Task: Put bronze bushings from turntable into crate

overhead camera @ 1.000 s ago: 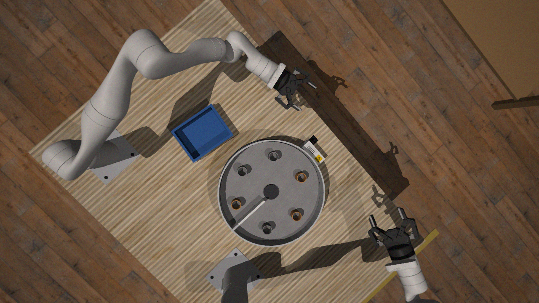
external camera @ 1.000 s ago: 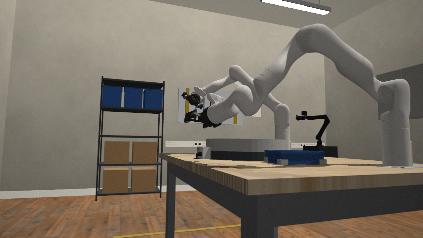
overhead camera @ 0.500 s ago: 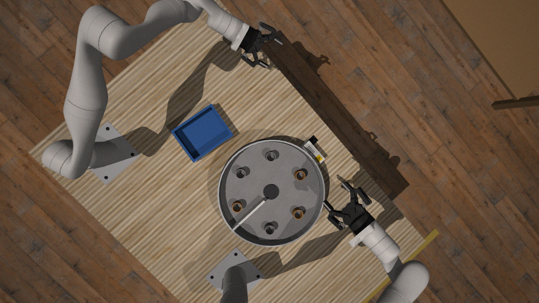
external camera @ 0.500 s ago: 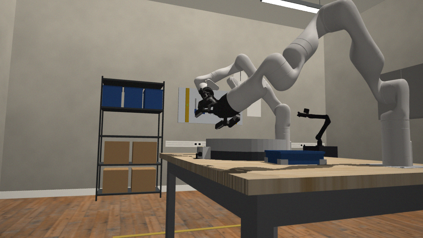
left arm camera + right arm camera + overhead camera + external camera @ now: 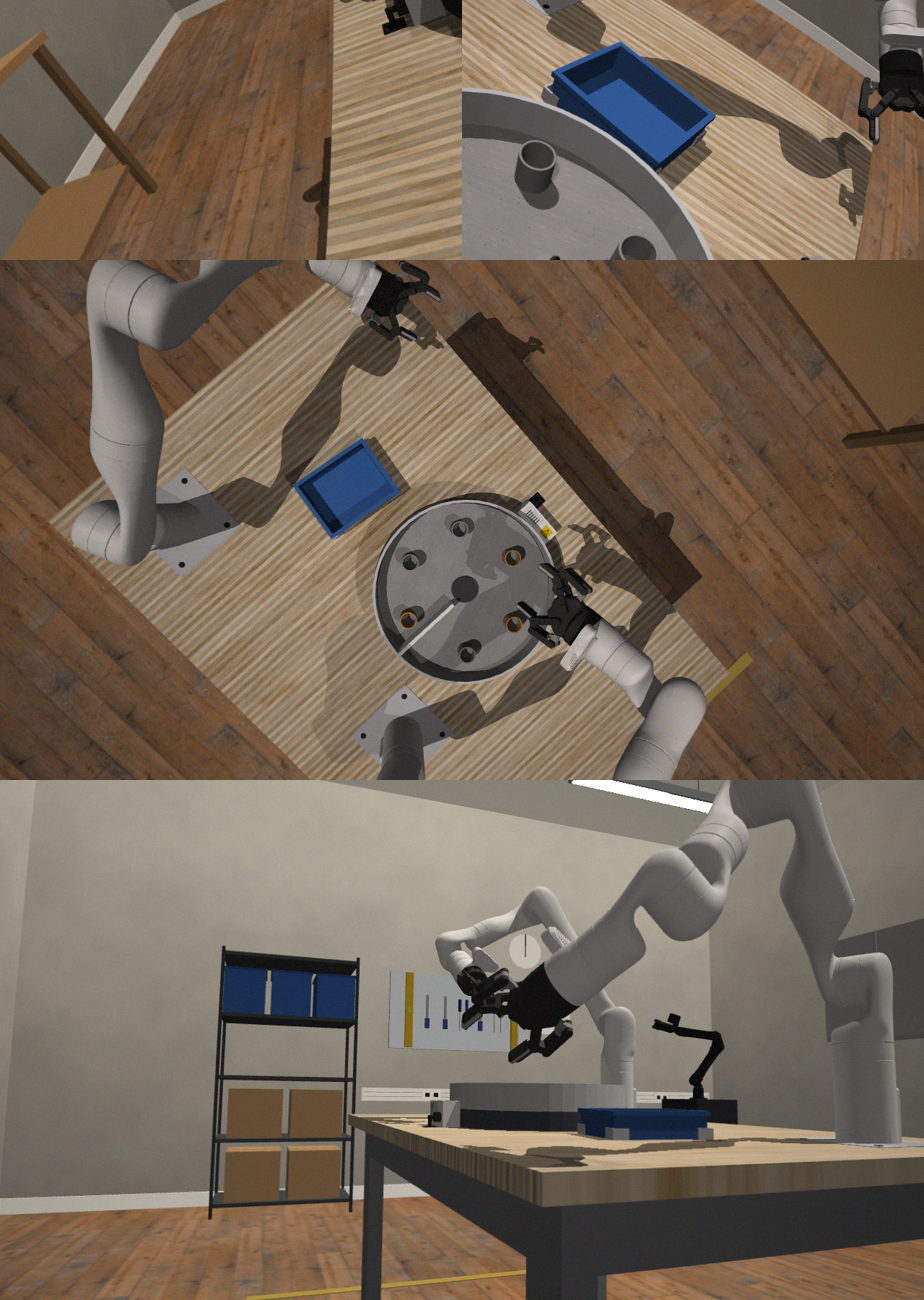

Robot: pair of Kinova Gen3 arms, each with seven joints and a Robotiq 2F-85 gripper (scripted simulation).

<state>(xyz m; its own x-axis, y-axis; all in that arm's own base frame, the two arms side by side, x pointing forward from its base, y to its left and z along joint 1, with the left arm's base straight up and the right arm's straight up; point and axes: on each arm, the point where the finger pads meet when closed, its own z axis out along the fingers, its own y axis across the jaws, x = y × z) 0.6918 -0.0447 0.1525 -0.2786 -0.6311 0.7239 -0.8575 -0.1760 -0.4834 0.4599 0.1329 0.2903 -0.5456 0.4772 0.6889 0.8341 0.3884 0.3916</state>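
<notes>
The blue crate (image 5: 351, 482) (image 5: 646, 1122) (image 5: 635, 115) is empty and level between its grey corner guides (image 5: 620, 1133) (image 5: 549, 94). The round grey turntable (image 5: 429, 563) (image 5: 504, 1096) (image 5: 484, 217) holds three bronze bushings (image 5: 512, 565) (image 5: 514, 631) (image 5: 408, 627) and three steel bushings (image 5: 459, 536) (image 5: 410, 568) (image 5: 535, 177) (image 5: 467, 657). My right gripper (image 5: 535, 588) is open and empty, above the turntable's right side near two bronze bushings. My left gripper (image 5: 421, 315) (image 5: 495, 1035) is open and empty, high near the table's upper corner in the top view, away from the crate.
A thin white bar (image 5: 429, 627) reaches from the turntable's hub to its rim, close to one bronze bushing. A small white box with a yellow warning label (image 5: 539, 520) (image 5: 445, 1113) stands beside the turntable. The turntable has a raised rim. Both arm bases stand on plates (image 5: 200, 518) (image 5: 426, 705).
</notes>
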